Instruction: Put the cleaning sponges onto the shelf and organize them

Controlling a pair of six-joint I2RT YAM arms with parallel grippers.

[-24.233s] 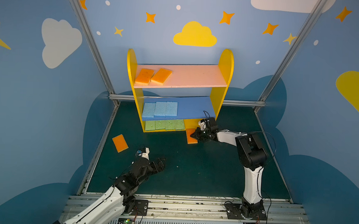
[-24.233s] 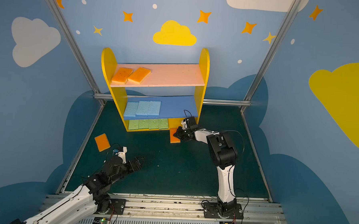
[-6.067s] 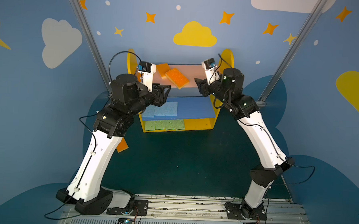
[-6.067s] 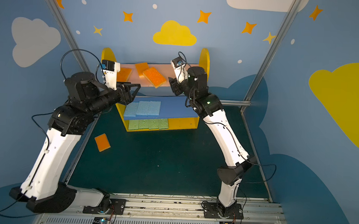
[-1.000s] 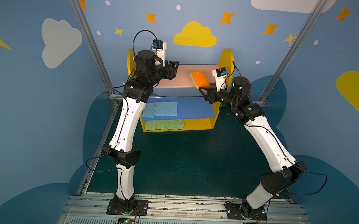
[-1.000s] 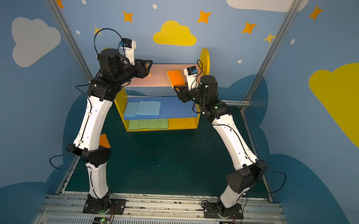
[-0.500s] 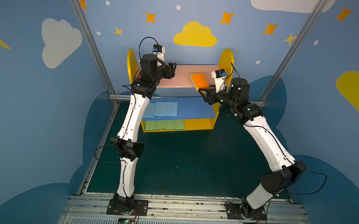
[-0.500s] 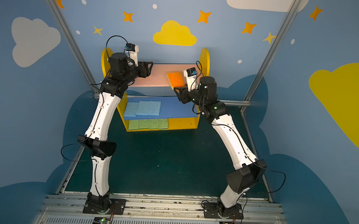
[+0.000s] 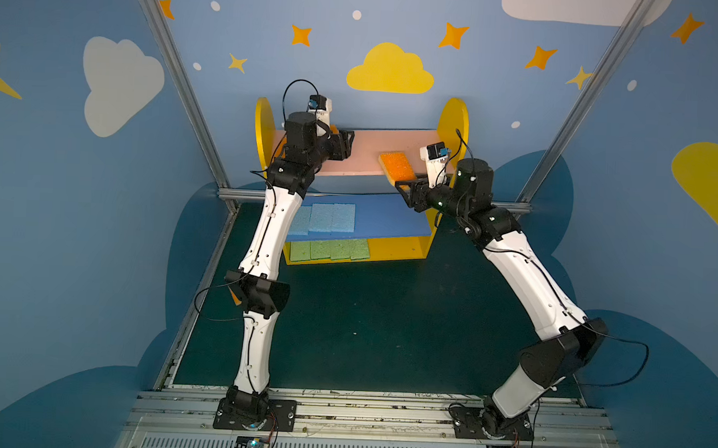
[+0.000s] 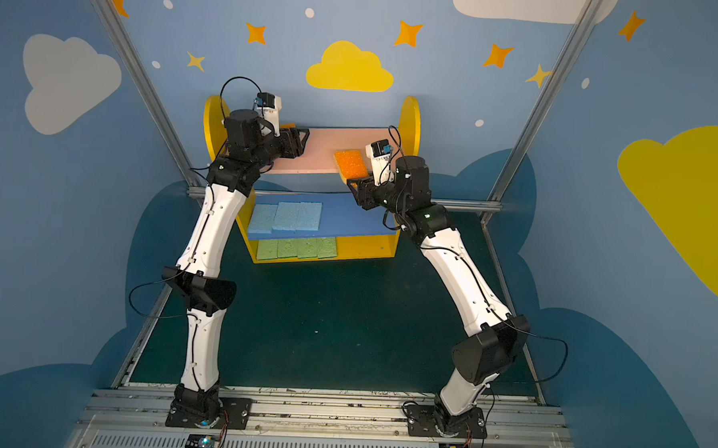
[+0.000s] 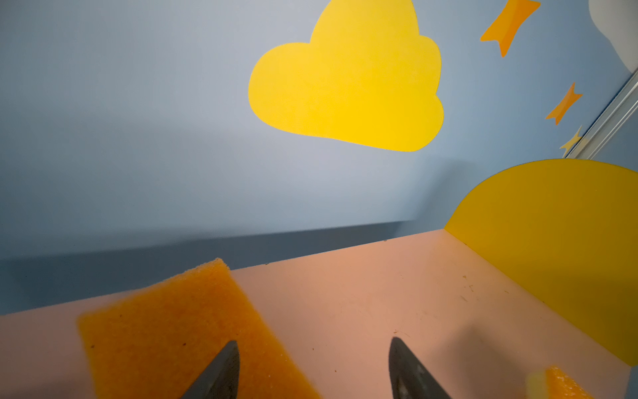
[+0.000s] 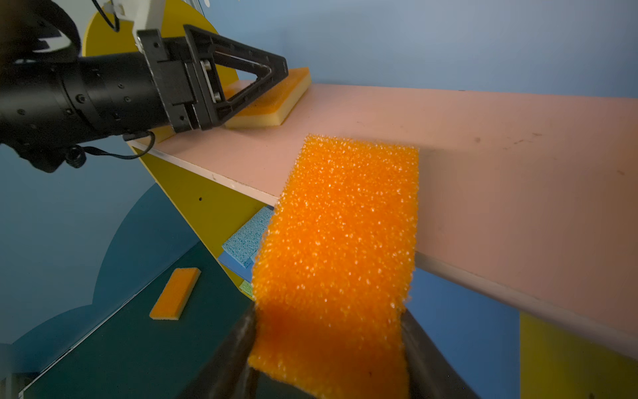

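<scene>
Our right fingers (image 12: 234, 362) grip orange sponge (image 12: 338, 241) overhanging pink board (image 12: 500, 155) front edge, left fingers (image 11: 221, 376) parted, bare board between, sponge moved rightward since earlier.

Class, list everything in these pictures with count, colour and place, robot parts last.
shelf: one, yellow sides and three boards, at the back of the green floor.
held sponge: one, orange, far end over the pink board's front edge.
shelved sponge: at least one, orange on yellow, pink board, by the left tool.
floor sponge: one, orange, on the floor.
blue sponges: three, light blue, side by side on the blue board.
green sponges: four, light green, in a row on the bottom board.
arms: two, white and black, reaching to the shelf.
left tool: one, black, open over the pink board.
right tool: one, black, shut on the held sponge.
</scene>
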